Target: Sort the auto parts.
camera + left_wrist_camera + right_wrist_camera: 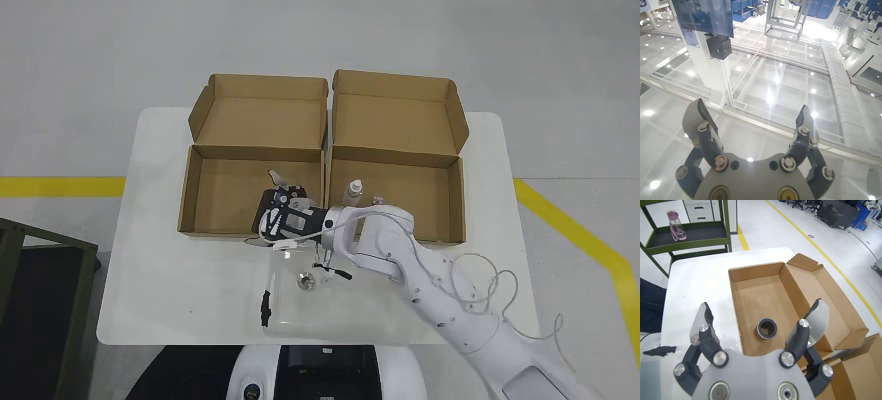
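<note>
The right arm (440,290) is white, smooth and chunky, with a thin white cable (514,282) looping beside it. The left end effector (752,104) and the right end effector (762,304) both have grey metal fingers (822,313), black ridged pads (708,117), black links (800,336) and round screws (721,358) (silver on the right one, coppery on the left one).

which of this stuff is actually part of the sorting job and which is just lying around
Job: dark ring part, left box, right box, pale parts inside it, small metal part, black part, right end effector.
Lying about: pink bottle, green shelf.
</note>
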{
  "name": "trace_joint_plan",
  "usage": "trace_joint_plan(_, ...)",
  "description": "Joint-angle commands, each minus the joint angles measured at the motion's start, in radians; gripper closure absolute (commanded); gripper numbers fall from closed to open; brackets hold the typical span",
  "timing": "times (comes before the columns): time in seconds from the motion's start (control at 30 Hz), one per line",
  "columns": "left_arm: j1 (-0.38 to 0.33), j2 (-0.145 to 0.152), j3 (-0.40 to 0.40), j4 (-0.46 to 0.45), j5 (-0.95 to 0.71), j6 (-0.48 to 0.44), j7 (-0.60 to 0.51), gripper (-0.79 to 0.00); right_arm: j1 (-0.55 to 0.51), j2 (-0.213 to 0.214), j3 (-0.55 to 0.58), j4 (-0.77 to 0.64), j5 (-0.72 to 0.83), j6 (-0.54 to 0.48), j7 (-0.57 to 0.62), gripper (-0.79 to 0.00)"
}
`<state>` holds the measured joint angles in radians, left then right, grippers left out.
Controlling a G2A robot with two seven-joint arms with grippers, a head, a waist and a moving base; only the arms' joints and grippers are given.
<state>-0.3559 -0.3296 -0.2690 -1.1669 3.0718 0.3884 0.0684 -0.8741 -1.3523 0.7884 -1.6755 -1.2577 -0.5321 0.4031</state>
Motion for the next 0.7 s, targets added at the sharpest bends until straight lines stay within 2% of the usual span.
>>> trace_joint_plan(0.0,0.000,0.000,0.000,0.000,0.000,0.000,0.000,-0.785,-0.049,0.015,0.023,-0.051,-0.018,-0.044,0.007,-0.785)
trace_joint_plan(0.2,0.000,0.000,0.000,0.000,0.000,0.000,0.000,-0.785,-0.204,0.057,0.113,-0.156,-0.064,-0.118,0.013,-0.785)
trace_joint_plan(0.43,0.000,0.000,0.000,0.000,0.000,0.000,0.000,-0.785,-0.365,0.098,0.183,-0.220,-0.169,-0.206,-0.047,-0.785)
trace_joint_plan(0.67,0.000,0.000,0.000,0.000,0.000,0.000,0.000,-0.785,-0.440,0.121,0.202,-0.197,-0.289,-0.243,-0.162,-0.785)
